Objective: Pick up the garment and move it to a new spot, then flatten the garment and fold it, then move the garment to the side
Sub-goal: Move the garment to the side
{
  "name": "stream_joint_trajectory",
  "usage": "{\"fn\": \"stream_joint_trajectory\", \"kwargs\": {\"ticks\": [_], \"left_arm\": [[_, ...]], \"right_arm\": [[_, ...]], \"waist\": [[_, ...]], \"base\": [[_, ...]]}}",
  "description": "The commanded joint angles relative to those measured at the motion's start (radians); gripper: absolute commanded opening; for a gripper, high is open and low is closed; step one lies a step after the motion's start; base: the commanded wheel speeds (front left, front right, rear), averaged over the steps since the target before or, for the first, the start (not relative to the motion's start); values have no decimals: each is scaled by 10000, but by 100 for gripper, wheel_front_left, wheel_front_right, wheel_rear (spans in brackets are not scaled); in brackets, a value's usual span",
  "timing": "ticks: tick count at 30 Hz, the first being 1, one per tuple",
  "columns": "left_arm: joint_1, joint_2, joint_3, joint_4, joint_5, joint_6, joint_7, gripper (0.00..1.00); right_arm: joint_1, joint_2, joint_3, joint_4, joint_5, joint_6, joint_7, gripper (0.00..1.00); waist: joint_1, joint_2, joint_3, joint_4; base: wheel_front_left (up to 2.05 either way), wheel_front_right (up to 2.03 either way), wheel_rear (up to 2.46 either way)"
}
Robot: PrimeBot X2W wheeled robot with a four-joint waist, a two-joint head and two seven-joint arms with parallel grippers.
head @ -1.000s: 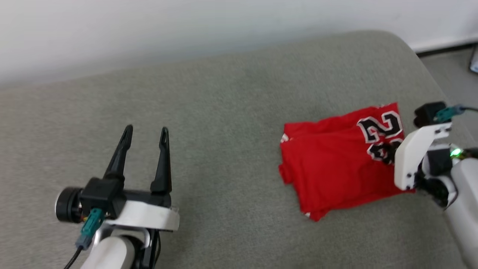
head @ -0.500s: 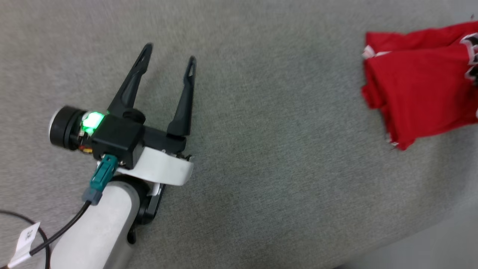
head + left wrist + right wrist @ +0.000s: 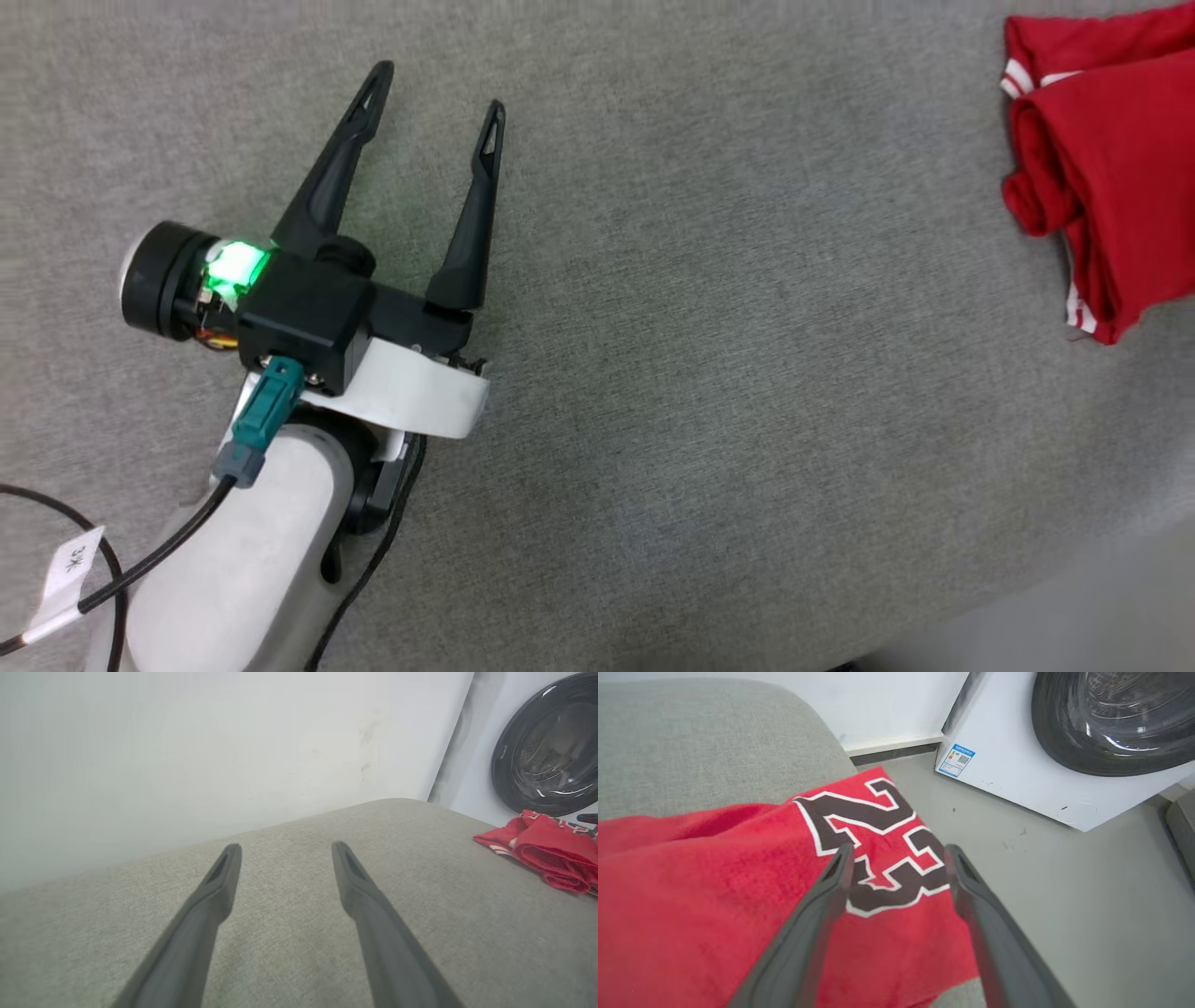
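The folded garment (image 3: 1120, 187) lies at the cushion's (image 3: 747, 373) right edge beneath the right gripper (image 3: 899, 848), spread wide and empty; the left gripper (image 3: 439, 86), likewise spread and empty, sits well apart.

Red shirt (image 3: 691, 896), its number (image 3: 850, 812) dark with white outline, trim (image 3: 1019, 80) striped white-red. Grey-green woven cushion (image 3: 747, 327). Black left claw (image 3: 439, 86), green light (image 3: 233, 266). White washer (image 3: 1017, 779), dark door (image 3: 1111, 718).

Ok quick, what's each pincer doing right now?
Left pincer: open, empty, above the grey cushion.
Right pincer: open, gripping nothing, fingers spread over the garment.
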State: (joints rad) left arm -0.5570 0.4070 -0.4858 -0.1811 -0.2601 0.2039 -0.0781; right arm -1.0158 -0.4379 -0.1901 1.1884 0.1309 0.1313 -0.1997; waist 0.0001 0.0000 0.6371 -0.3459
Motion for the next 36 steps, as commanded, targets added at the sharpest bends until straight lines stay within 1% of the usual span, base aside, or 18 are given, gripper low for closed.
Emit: {"fn": "stream_joint_trajectory", "kwargs": {"ticks": [1,5,8,13,17,19,24,27,33,36], "left_arm": [[191,13,22,76,-72,67,-107,100],[676,-108,75,346,-308,180,-433,100],[1152,-234,172,584,-562,335,-711,100],[2132,-458,390,980,-1063,631,-1131,100],[2848,-624,578,1264,-1431,806,-1389,100],[3182,-681,682,1402,-1605,885,-1484,100],[3813,-840,949,1776,-1903,983,-1683,100],[4099,-889,1128,1959,-2037,965,-1756,100],[4575,-794,1637,2109,-2187,1001,-1837,100],[4739,-704,1879,2200,-2220,947,-1858,100]], "right_arm": [[68,36,-133,43,-49,-11,-152,100],[532,171,-343,-197,-253,-11,-523,100],[969,405,-311,-693,-275,-11,-627,100],[2148,1027,-12,-2033,-220,-11,-642,100],[3401,1549,310,-3170,-104,-9,-640,100],[3987,1683,527,-3685,-26,-11,-609,100],[5310,2078,1076,-5121,435,-9,-231,100],[6047,2336,1288,-6112,622,-11,94,100],[7220,2836,1565,-8239,754,-9,799,100],[7796,3017,1589,-9200,667,-9,1108,100]], "waist": [[-1,0,-311,10],[-1,0,-1055,107],[-1,0,-1689,236],[-1,0,-2794,527],[-1,0,-3589,915],[-1,0,-3942,1121],[-1,0,-4680,1757],[-1,0,-5040,2107],[-1,0,-5486,2670],[-1,0,-5668,2858]], "base": [[0,0,0],[0,0,0],[0,0,0],[0,0,0],[0,0,0],[0,0,0],[0,0,0],[0,0,0],[0,0,0],[0,0,0]]}}
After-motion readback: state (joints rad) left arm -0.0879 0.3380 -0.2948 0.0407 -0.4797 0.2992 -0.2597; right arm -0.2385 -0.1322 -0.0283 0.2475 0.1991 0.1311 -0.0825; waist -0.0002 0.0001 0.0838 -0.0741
